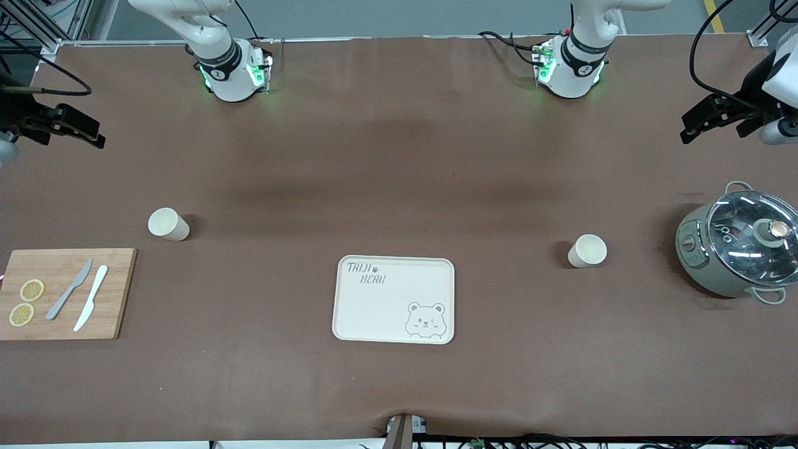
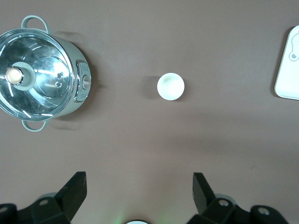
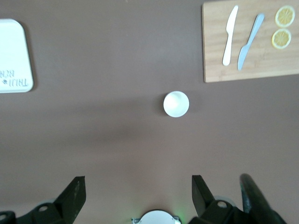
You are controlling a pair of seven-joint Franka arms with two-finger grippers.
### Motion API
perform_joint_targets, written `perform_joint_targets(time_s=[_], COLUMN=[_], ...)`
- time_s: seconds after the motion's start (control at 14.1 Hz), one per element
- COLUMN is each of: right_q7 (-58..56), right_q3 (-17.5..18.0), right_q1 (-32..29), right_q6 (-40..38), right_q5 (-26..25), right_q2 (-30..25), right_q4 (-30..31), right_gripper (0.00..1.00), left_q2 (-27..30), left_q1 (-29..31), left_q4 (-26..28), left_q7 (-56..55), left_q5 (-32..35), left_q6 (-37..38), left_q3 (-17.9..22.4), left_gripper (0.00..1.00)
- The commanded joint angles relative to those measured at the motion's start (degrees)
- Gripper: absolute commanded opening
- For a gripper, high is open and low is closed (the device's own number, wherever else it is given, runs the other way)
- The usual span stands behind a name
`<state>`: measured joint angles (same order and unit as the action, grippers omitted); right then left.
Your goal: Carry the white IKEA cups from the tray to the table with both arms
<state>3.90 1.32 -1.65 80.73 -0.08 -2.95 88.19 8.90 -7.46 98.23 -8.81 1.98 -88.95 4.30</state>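
Note:
Two white IKEA cups stand upright on the brown table. One cup (image 1: pixel 168 224) is toward the right arm's end, beside the cutting board; it also shows in the right wrist view (image 3: pixel 176 103). The other cup (image 1: pixel 586 251) is toward the left arm's end, near the pot; it also shows in the left wrist view (image 2: pixel 170 86). My right gripper (image 1: pixel 93 134) hangs high over its end of the table, open and empty (image 3: pixel 138 189). My left gripper (image 1: pixel 689 128) hangs high over the other end, open and empty (image 2: pixel 139 186).
A cream bear tray (image 1: pixel 394 299) lies mid-table, nearer the front camera than both cups. A wooden cutting board (image 1: pixel 118 293) with two knives and lemon slices lies at the right arm's end. A lidded grey pot (image 1: pixel 698 255) stands at the left arm's end.

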Motion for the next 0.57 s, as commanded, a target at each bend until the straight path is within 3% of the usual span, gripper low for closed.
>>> perform_joint_targets(time_s=[0.0,0.5], right_q7=[-0.03,-0.12], right_q3=[0.53,0.44], right_q1=[0.77,0.77], right_q6=[-0.57,-0.22], right_q5=[0.43,1.14], right_q2=[-0.04,-0.04], right_q4=[-2.49,-2.58], right_gripper=[1.00,1.00], left_q2=[0.41,-0.55], left_q1=[-0.10,-0.18], left_q4=[0.12,-0.14], left_q7=[1.17,1.17], left_q5=[-0.92,-0.92], left_q6=[-0.52,-0.78], left_q3=[0.18,-0.78], left_gripper=[1.00,1.00])
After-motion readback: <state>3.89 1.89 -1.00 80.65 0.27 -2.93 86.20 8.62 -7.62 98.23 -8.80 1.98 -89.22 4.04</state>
